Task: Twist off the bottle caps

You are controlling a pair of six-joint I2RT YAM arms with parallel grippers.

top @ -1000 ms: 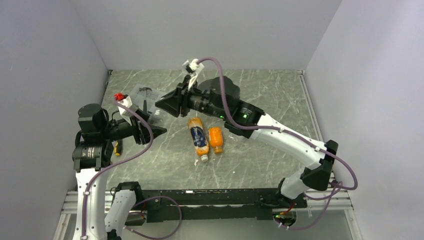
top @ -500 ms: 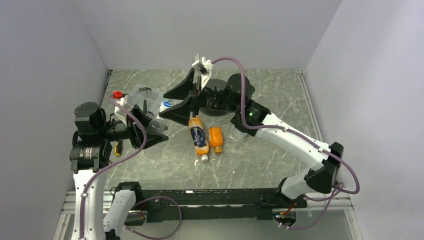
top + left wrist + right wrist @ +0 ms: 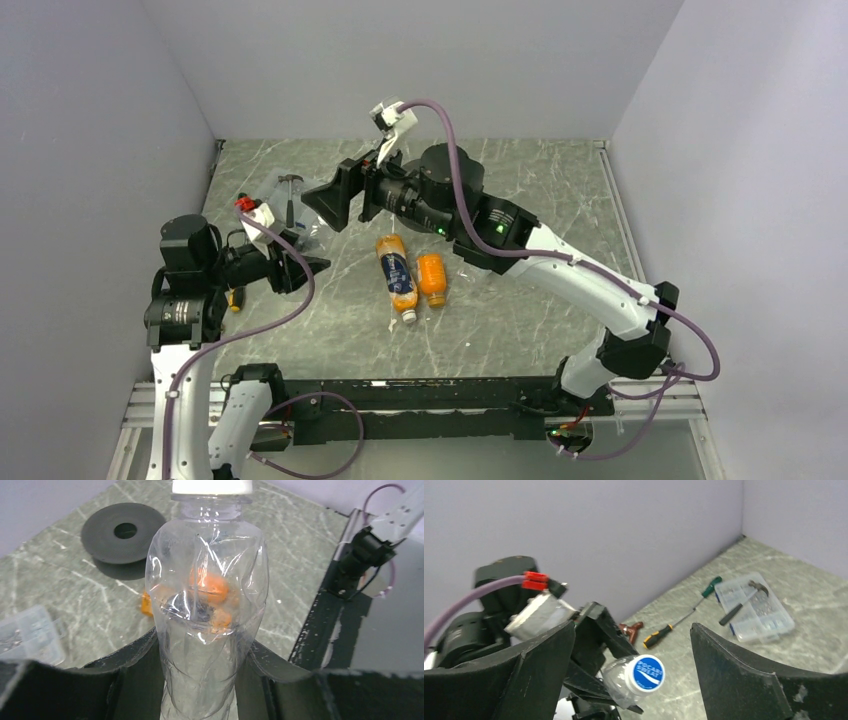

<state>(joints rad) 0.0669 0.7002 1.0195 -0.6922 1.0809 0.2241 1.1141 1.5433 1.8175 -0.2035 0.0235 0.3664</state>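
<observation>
- Grip on the clear bottle (image 3: 207,610) is provided by the left claw (image 3: 200,680); the lower body is pinched between both black fingers and the plastic is visibly dented.
- The bottle is held off the worktop (image 3: 540,190), its neck pointed away from the left wrist and toward the right wrist camera.
- A white cap (image 3: 646,672) with a blue printed logo is seen seated on the neck of that bottle.
- The right claw (image 3: 631,627) is spread wide and nothing is held in it; in its wrist view the cap is framed between the two fingers and is touched by neither.
- Two more bottles are laid side by side near the middle of the worktop: a tall orange bottle (image 3: 397,272) with a dark blue label and, just to its right, a short orange bottle (image 3: 431,278).
- A white cap can be made out on the near end of the tall one; the short one's cap cannot be made out.
- A black disc (image 3: 124,532) with a hole is lying flat on the worktop.
- A clear plastic case (image 3: 756,607) with a hammer (image 3: 744,600) on it is placed by the wall, with two screwdrivers (image 3: 671,628) nearby.
</observation>
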